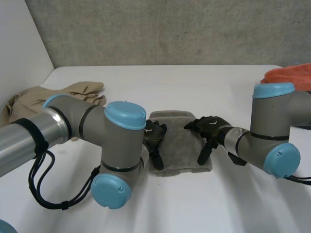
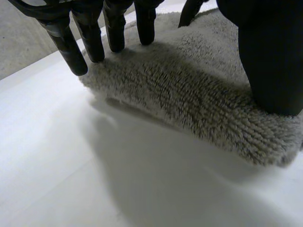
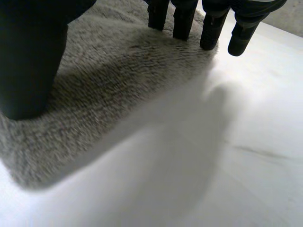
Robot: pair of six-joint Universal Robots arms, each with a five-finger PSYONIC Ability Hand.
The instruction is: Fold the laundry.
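Grey looped-pile folded towel (image 1: 181, 145), plain. White smooth counter (image 1: 204, 87). Beige crumpled garment (image 1: 77, 91), plain. Orange crumpled cloth (image 1: 291, 74). Black left hand (image 1: 155, 134), black right hand (image 1: 211, 127). Arms (image 1: 73, 126) grey with light-blue caps (image 1: 125, 114). Wall (image 1: 170, 29) mottled grey.

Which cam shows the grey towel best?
Head view: nearly the whole outline of the folded grey towel shows, with the left hand and right hand on its two sides. Each wrist view gives one thick edge of it, with that hand's straight fingers resting on top.
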